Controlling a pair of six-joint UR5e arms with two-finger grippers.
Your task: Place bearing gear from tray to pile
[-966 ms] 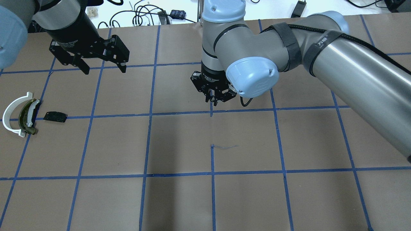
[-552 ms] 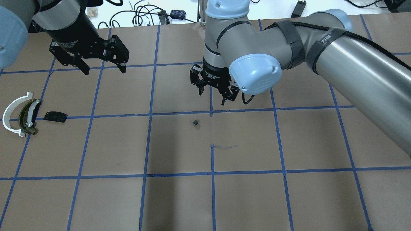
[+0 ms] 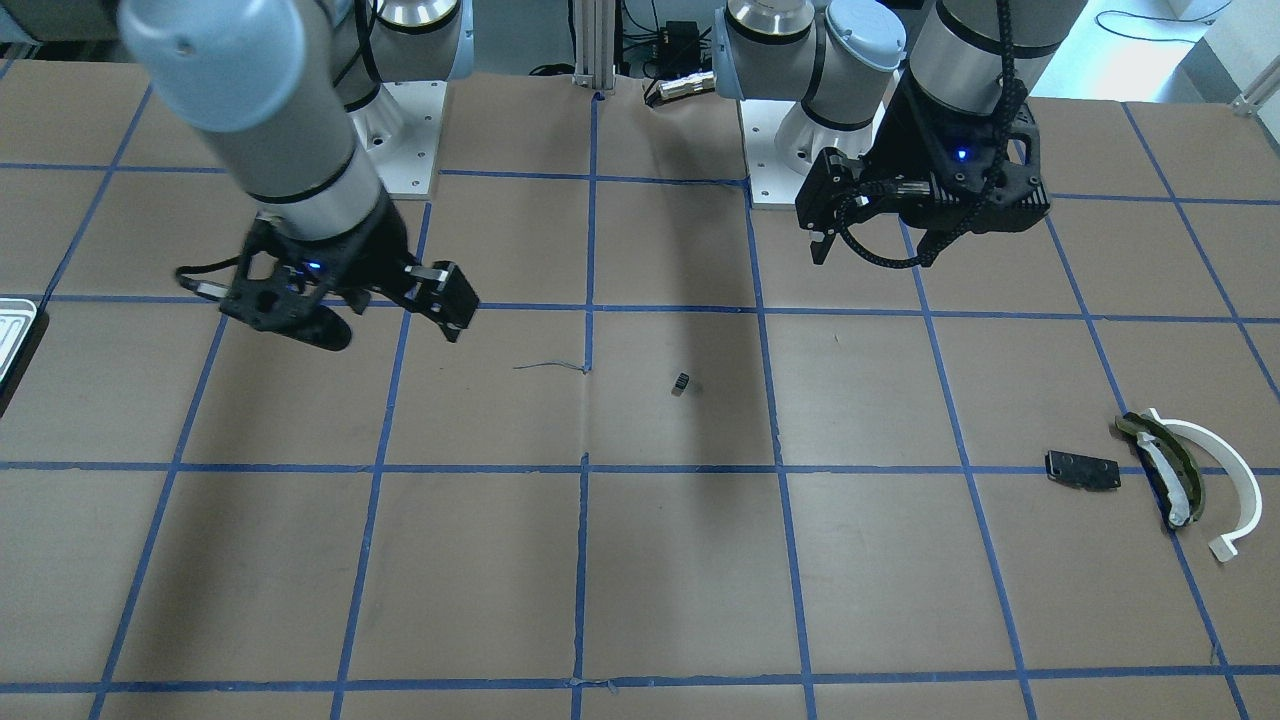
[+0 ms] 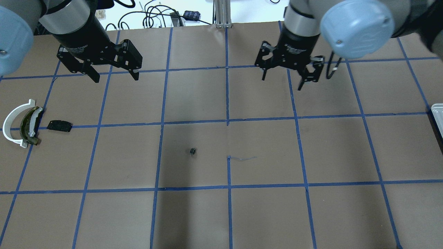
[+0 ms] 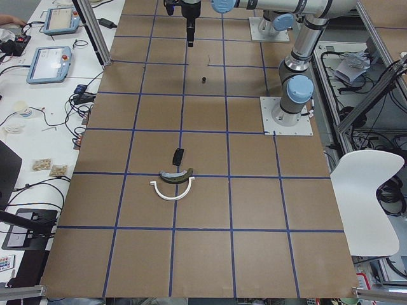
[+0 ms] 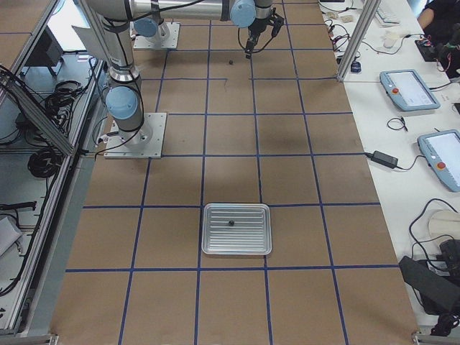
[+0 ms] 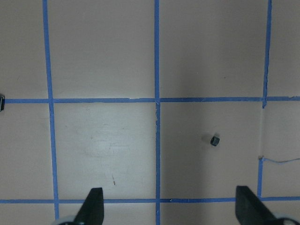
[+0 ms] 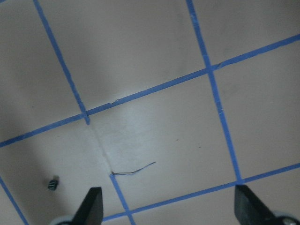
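**A:** Hovering over the brown table (image 4: pixel 263 214), the right gripper (image 4: pixel 282 82) has its fingers spread apart, with nothing between them.
**B:** And the left gripper (image 4: pixel 115 78)?
**A:** Spread wide too, and empty.
**B:** Where is the bearing gear (image 4: pixel 192 150)?
**A:** Lying loose on the paper near the middle, near a thin stray thread (image 4: pixel 242 158), touching neither gripper.
**B:** The pile (image 4: pixel 33 121)?
**A:** Well apart from it, at the robot's left: a white half-ring (image 4: pixel 5 128), a dark olive piece (image 4: pixel 24 126) nested against it, and a black plate (image 4: pixel 59 125) just beside them.
**B:** The tray (image 6: pixel 215 241)?
**A:** At the robot's right end, with another small dark part (image 6: pixel 231 223) on its ridges.
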